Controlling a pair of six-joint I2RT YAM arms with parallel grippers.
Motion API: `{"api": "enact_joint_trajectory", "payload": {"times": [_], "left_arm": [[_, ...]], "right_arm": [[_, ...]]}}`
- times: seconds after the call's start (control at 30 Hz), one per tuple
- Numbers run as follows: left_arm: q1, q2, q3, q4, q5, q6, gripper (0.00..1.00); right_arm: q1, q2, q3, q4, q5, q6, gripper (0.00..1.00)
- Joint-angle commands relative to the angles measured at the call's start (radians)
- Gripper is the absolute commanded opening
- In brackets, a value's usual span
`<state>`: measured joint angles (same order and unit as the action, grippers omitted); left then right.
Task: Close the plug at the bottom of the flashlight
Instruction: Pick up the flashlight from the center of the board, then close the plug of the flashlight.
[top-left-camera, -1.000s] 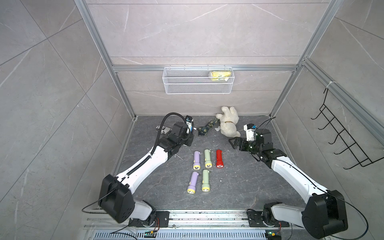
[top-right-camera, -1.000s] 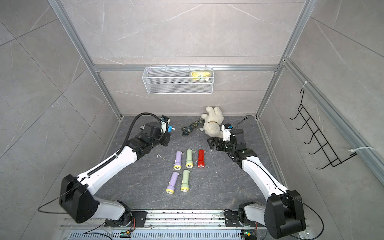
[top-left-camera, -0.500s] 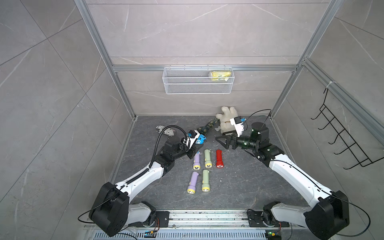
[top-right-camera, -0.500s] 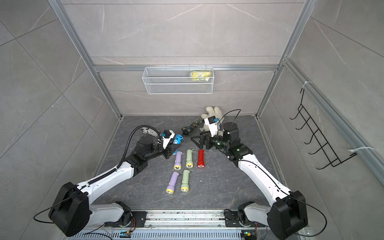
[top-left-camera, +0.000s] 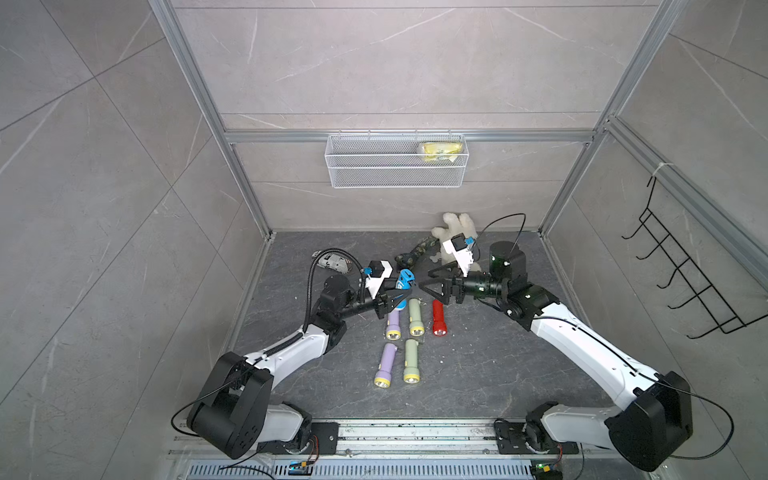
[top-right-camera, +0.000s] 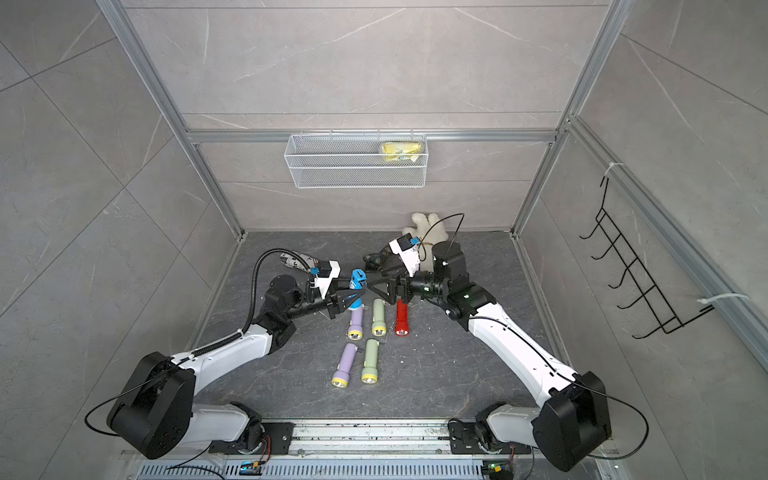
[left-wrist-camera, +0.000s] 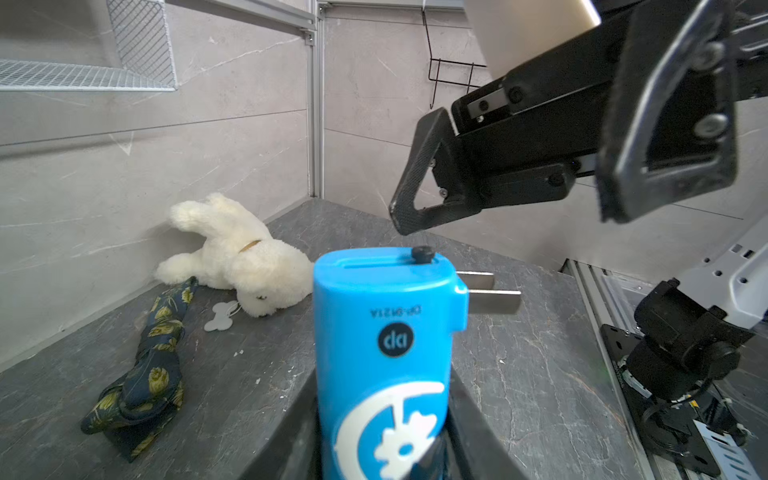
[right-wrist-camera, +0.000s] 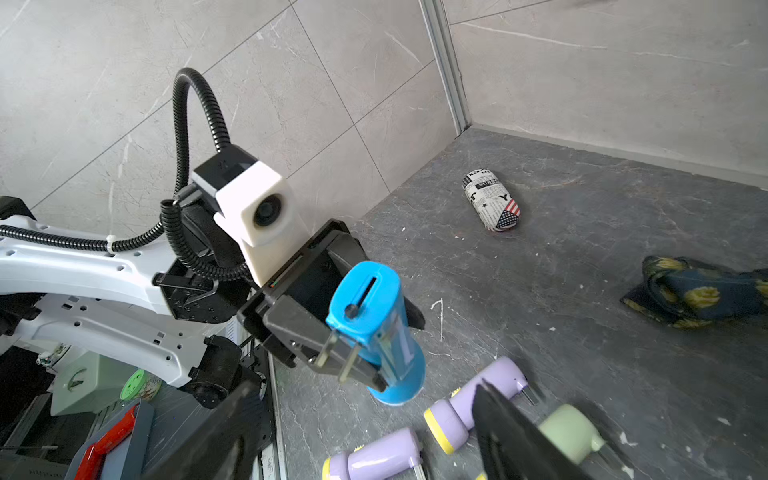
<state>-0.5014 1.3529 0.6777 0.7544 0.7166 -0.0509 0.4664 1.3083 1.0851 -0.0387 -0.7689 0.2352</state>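
Blue plastic flashlight (left-wrist-camera: 382, 353) sits pinched low on its body in the left gripper (top-left-camera: 398, 300), lifted above the grey floor (top-left-camera: 478, 365), metal plug prongs (left-wrist-camera: 486, 291) sticking out sideways. Right gripper (top-left-camera: 430, 284) hovers just beside, spread wide. Looks light, rigid, slick: press the prongs' tips.

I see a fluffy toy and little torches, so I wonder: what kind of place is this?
Probably a robot test booth in a lab: a left arm and right arm mounted on a metal rail, grey tiled walls held in an aluminium frame, and a wire basket.
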Motion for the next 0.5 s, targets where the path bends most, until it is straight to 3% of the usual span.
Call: {"api": "enact_joint_trajectory", "payload": {"times": [0.0,0.47], "left_arm": [[0.000,-0.025,0.020,0.069,0.058,-0.002,0.00],[-0.006,-0.057,0.026,0.017,0.073,0.024,0.00]], "right_arm": [[0.003,0.033,0.057,-0.024,-0.047,-0.026,0.80],[0.010,0.149,0.151,-0.005,-0.120,-0.036,0.68]]}}
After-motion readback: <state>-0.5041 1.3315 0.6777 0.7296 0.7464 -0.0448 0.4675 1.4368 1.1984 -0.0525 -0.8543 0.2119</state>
